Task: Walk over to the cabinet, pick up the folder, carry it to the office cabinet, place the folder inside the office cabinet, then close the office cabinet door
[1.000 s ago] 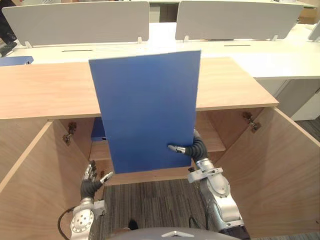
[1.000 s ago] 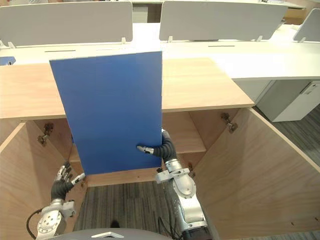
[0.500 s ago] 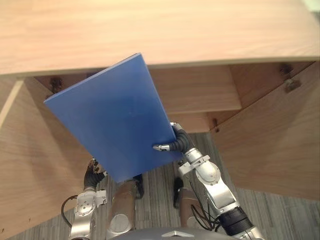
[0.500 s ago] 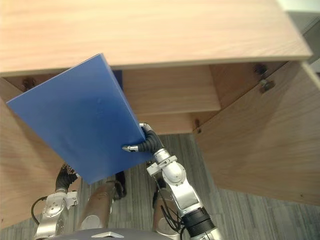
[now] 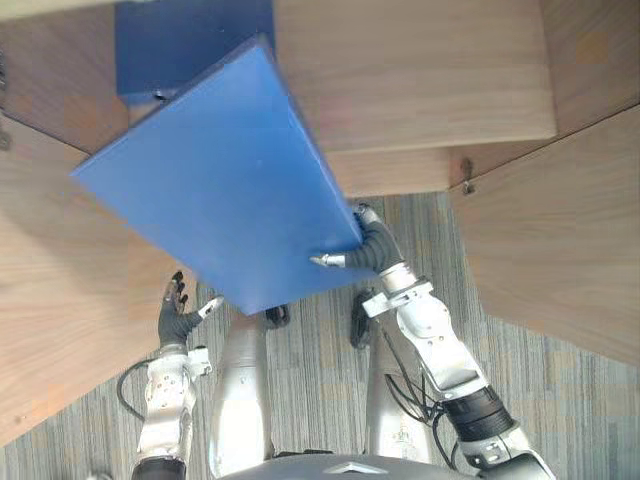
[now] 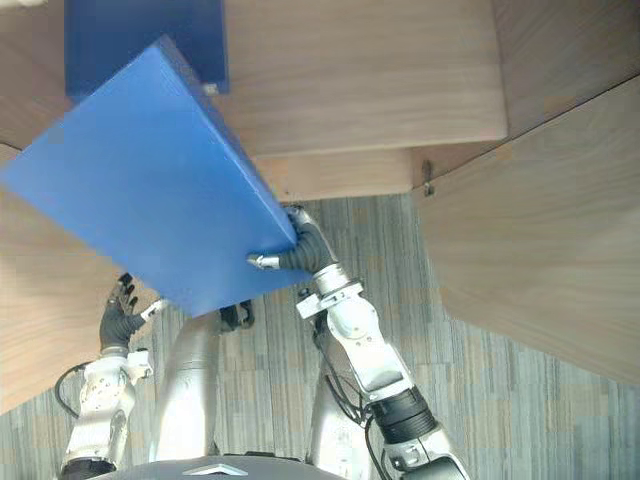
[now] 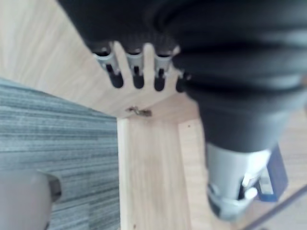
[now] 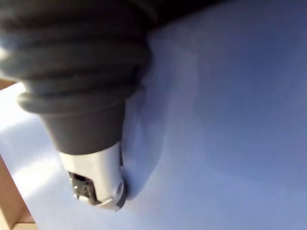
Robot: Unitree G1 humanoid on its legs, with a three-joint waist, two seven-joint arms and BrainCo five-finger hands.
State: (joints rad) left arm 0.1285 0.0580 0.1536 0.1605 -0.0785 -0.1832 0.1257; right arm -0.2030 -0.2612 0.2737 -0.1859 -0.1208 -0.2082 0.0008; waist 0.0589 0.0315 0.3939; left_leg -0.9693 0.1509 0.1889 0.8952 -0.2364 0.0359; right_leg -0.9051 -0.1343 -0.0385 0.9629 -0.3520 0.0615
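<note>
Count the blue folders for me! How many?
2. One folder is pinched in the right hand, tilted in front of the open cabinet. The other folder sits inside the cabinet, partly behind the first. More may be hidden behind it.

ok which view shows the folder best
The left eye view: the whole blue folder shows, tilted, its corner pinched by the right hand. The right eye view has it against the picture's edge. The right wrist view gives a close patch of its face; the left wrist view faces cabinet wood.

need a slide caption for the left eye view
Right hand pinches the blue folder by a corner, tilted toward the open wooden cabinet; left hand hangs open below.
</note>
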